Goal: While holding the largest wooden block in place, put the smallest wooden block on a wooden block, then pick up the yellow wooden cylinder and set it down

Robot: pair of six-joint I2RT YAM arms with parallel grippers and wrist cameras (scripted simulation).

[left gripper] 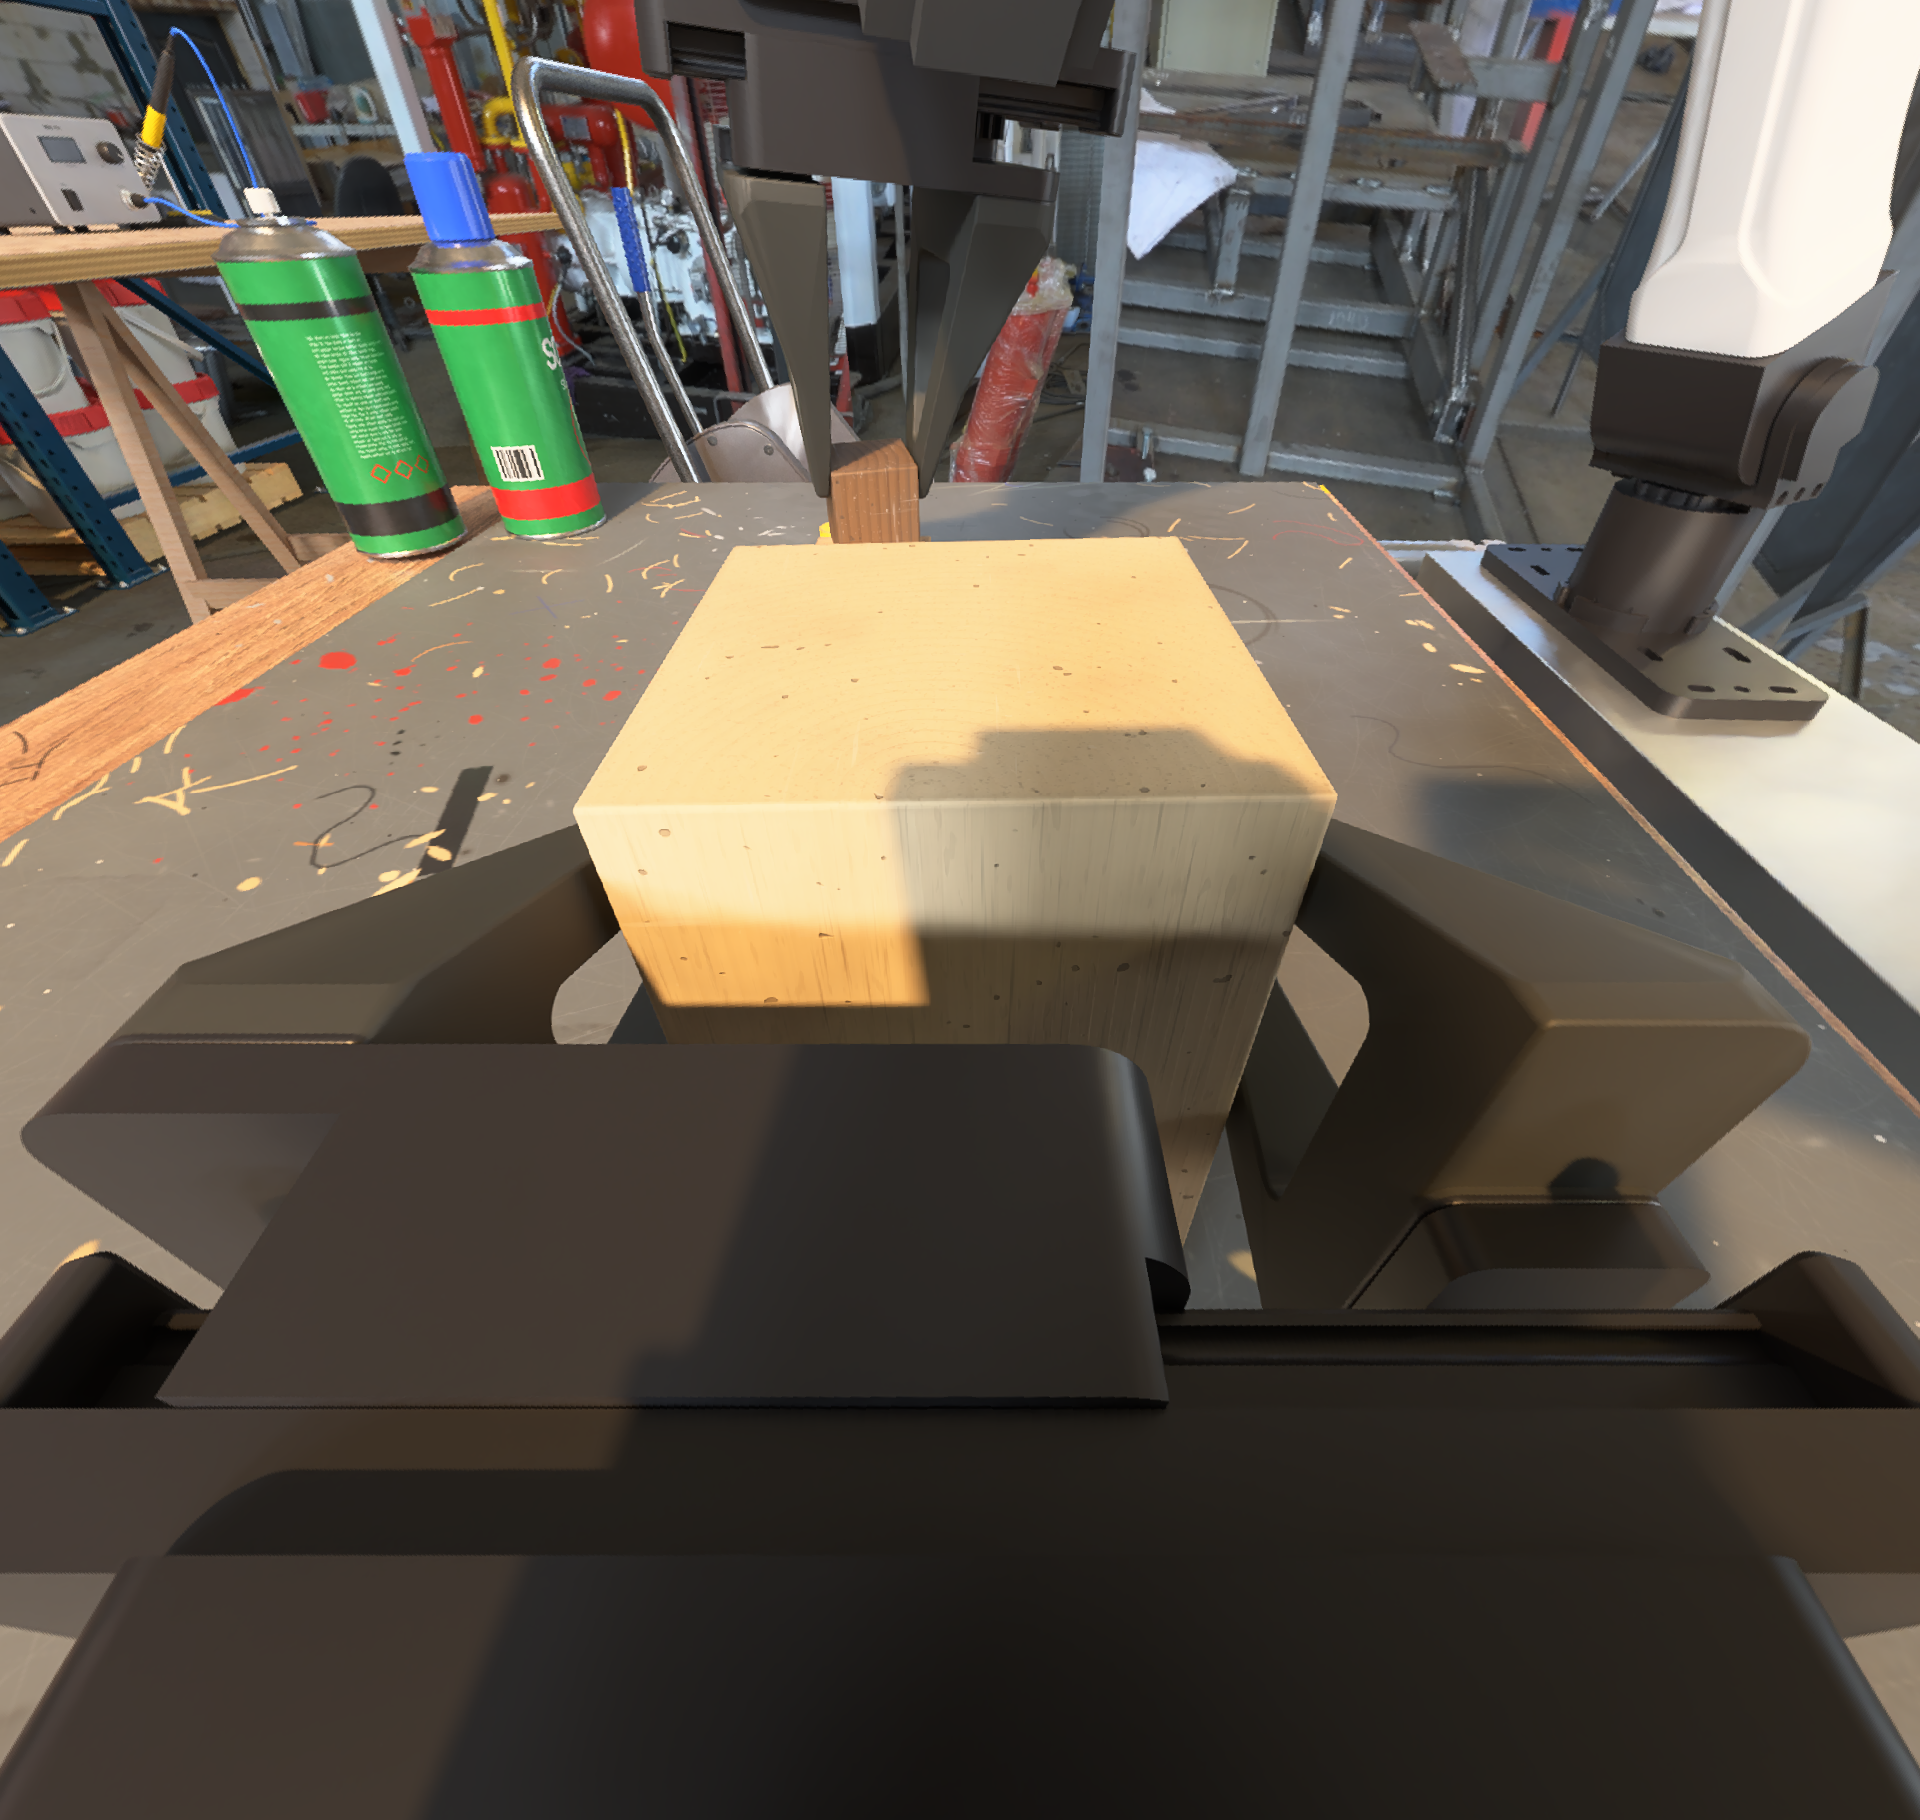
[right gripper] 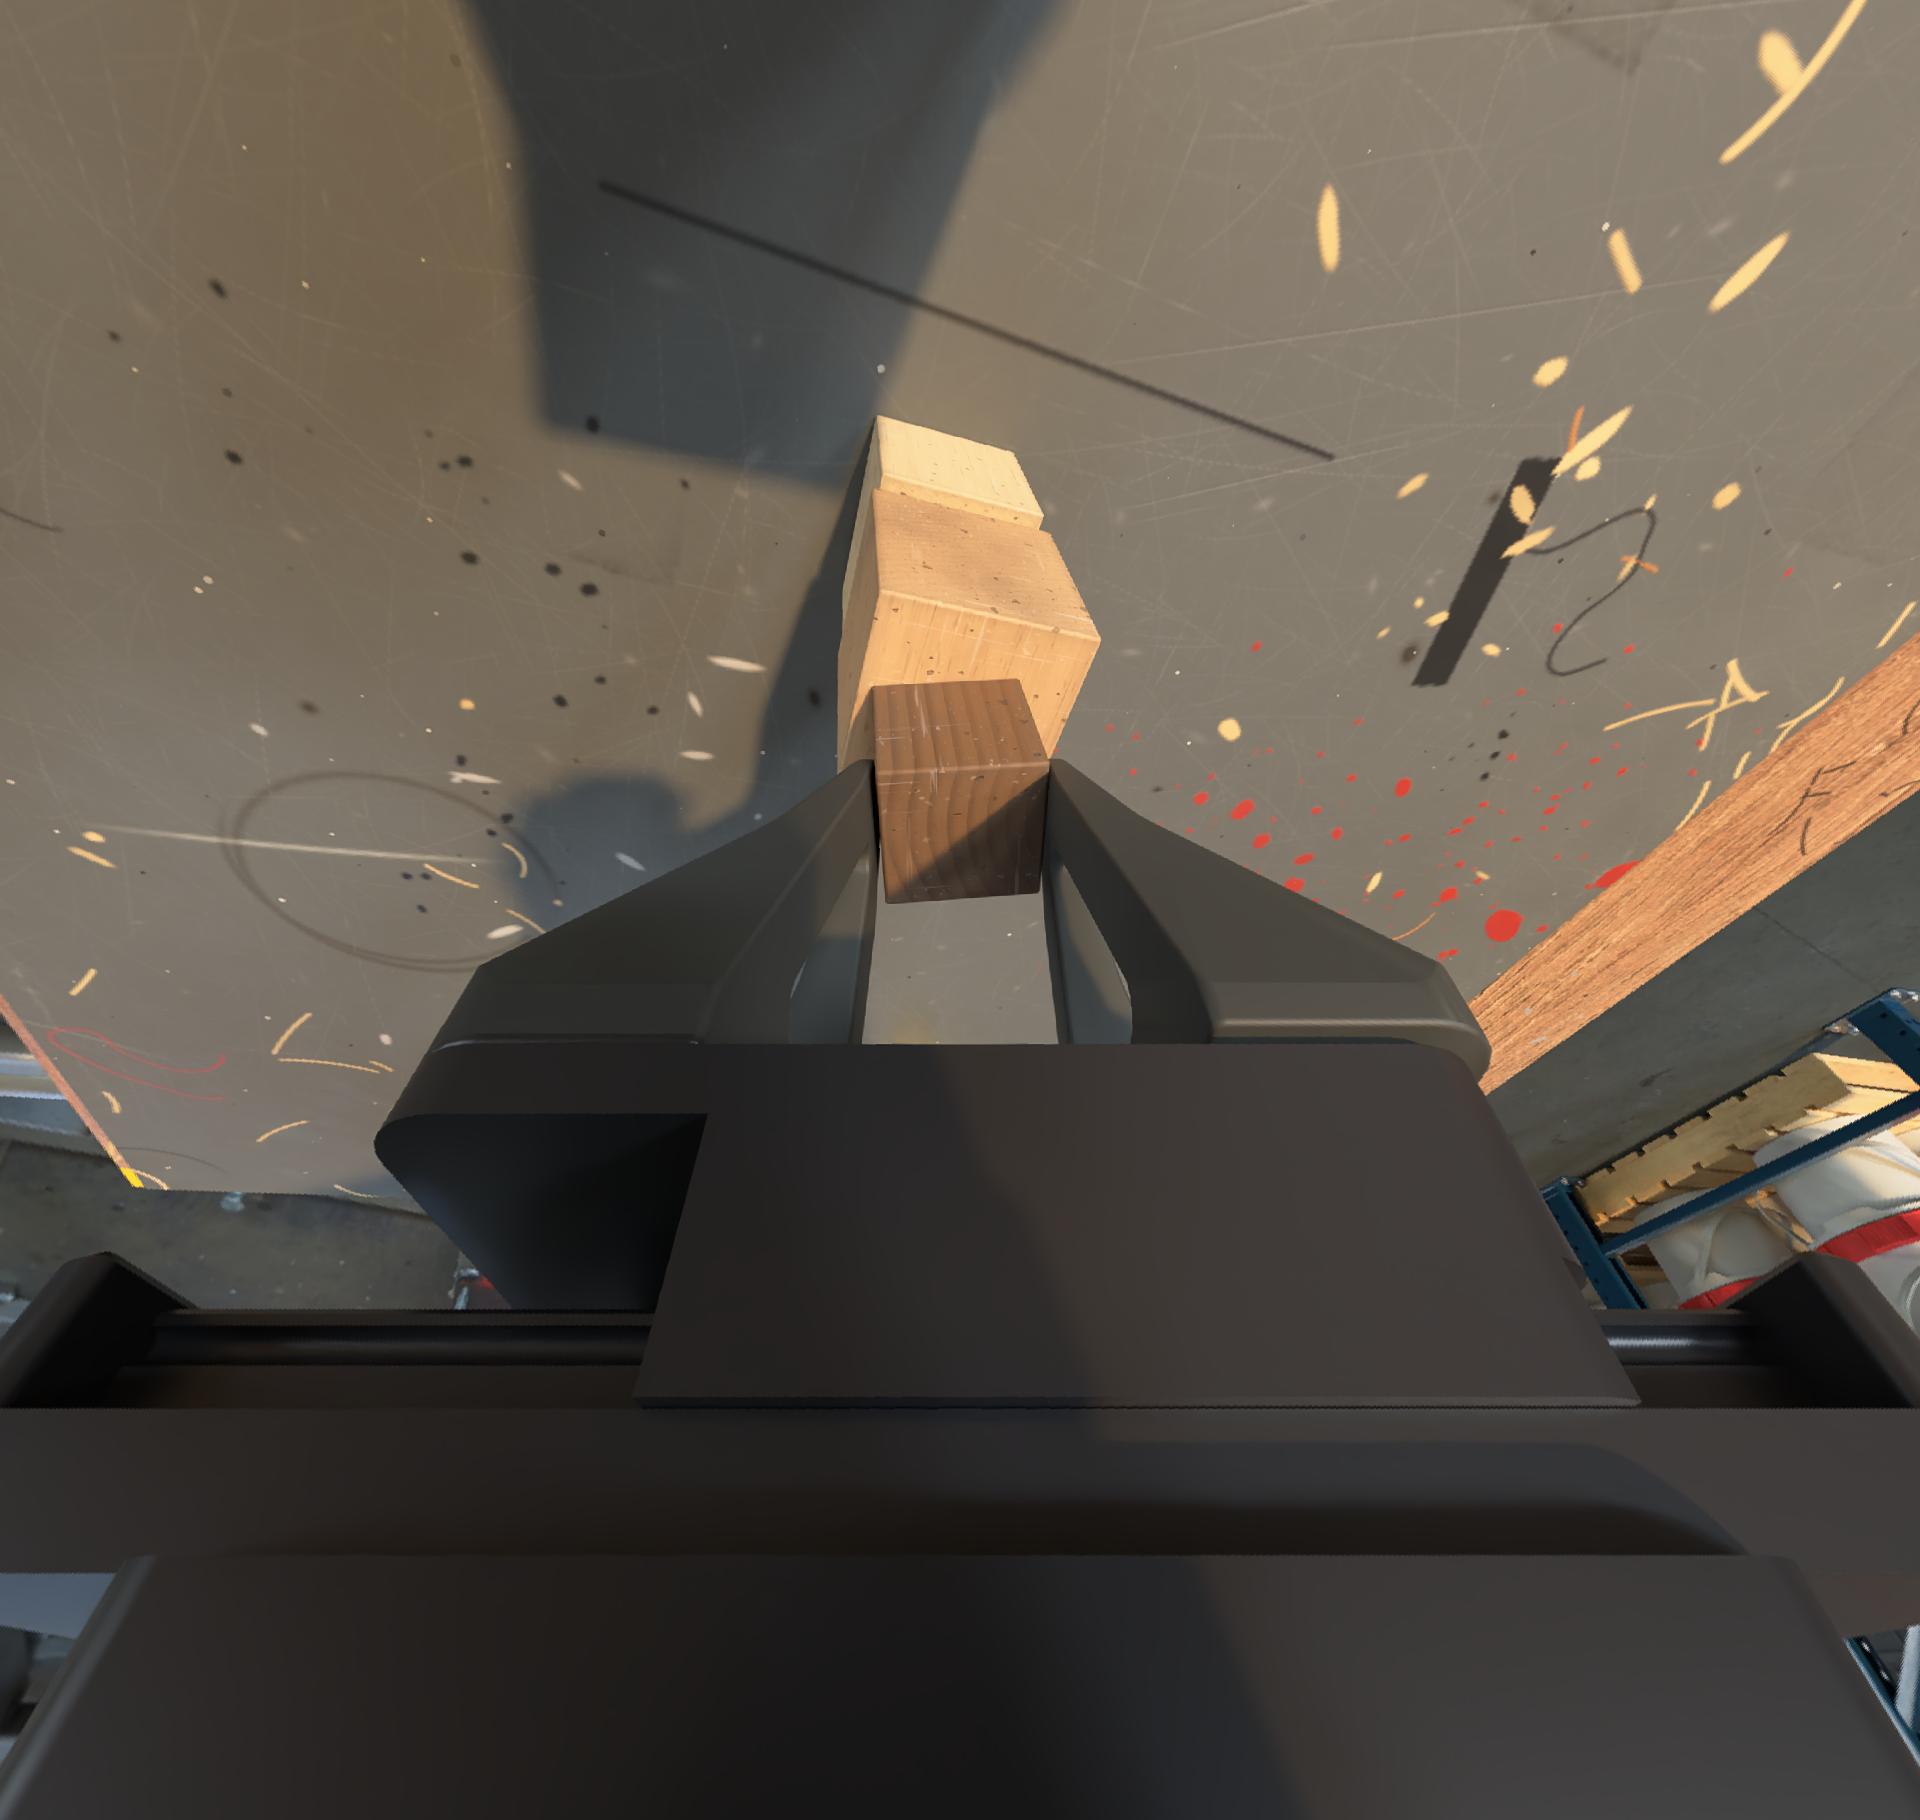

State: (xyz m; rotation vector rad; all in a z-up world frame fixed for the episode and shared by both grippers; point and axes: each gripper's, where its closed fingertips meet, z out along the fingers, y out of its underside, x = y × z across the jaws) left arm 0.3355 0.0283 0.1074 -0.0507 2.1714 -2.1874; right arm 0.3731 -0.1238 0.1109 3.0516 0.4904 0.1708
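Observation:
The largest wooden block (left gripper: pixel 935 710), pale and cube-like, stands on the table between the fingers of my left gripper (left gripper: pixel 956 866), which is shut on its sides. My right gripper (right gripper: pixel 958 783) is shut on the smallest block (right gripper: pixel 956 794), a dark brown cube. In the left wrist view it comes down from above (left gripper: pixel 873 461), holding the small block (left gripper: pixel 873 501) just behind the large block's far top edge. In the right wrist view a tan block (right gripper: pixel 966 617) sits directly beneath it, with a paler block (right gripper: pixel 956 477) beyond. A yellow sliver (left gripper: pixel 826 529) shows beside the small block.
Two green spray cans (left gripper: pixel 343 388) (left gripper: pixel 509 368) stand at the far left of the paint-spattered grey table (left gripper: pixel 312 835). A wooden plank (left gripper: pixel 156 669) lines its left edge. The right arm's base (left gripper: pixel 1662 565) is mounted at the far right.

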